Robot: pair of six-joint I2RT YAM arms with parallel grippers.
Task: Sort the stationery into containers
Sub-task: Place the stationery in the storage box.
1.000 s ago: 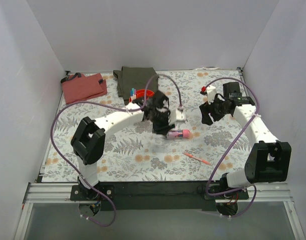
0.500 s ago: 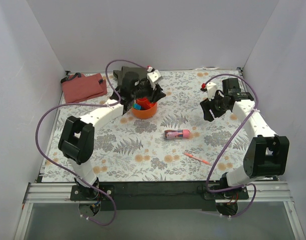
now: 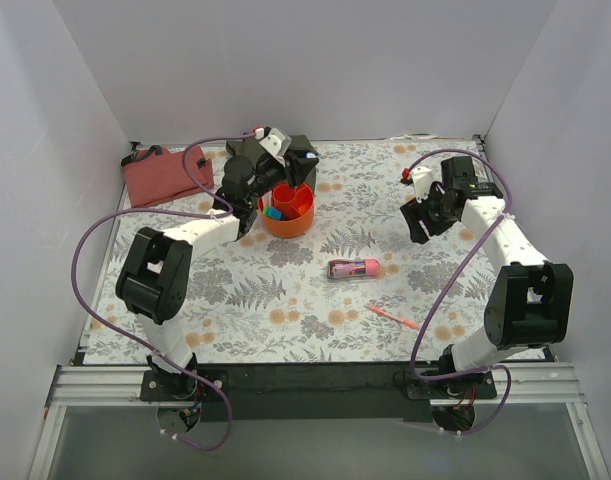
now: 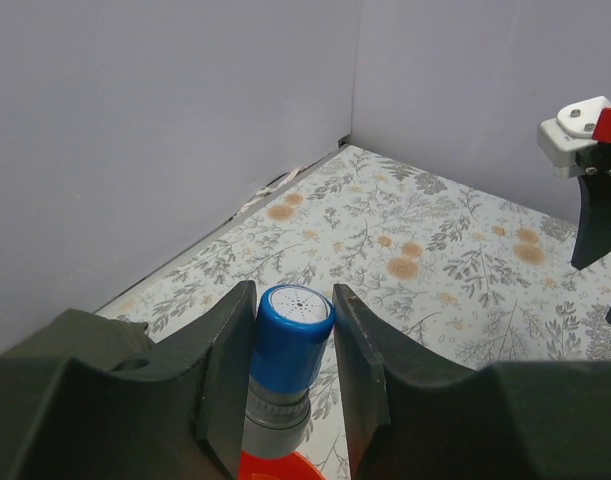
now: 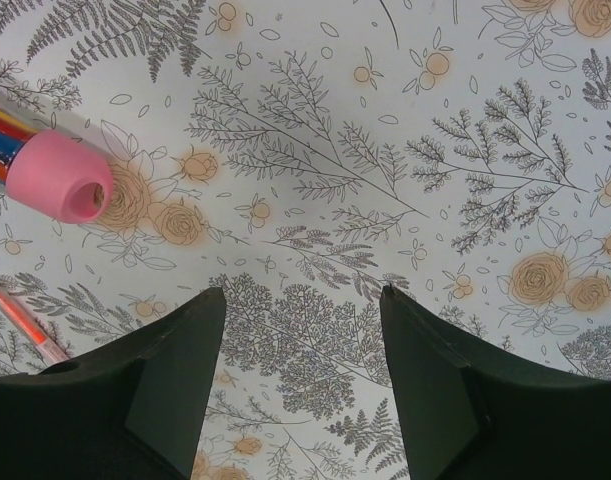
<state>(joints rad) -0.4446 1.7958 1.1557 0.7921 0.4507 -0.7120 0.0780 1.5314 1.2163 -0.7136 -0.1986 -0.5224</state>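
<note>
The left hand (image 4: 293, 296) has swung over to the far orange bowl (image 3: 285, 224), pinching a blue-capped marker (image 4: 286, 352) (probably ready to drop). The right hand (image 5: 300, 300) is spread.

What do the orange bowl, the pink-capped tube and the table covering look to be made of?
Orange bowl: likely moulded plastic; even colour, smooth wall. Pink-capped tube: clear plastic body showing coloured contents, matte pink cap, plastic or rubber. Table covering: matte floral print lying flat; cloth or vinyl, cannot tell.

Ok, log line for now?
left gripper: shut on blue-grey cylinder over orange bowl | right gripper: open | pink tube, orange pen: unsorted
</note>
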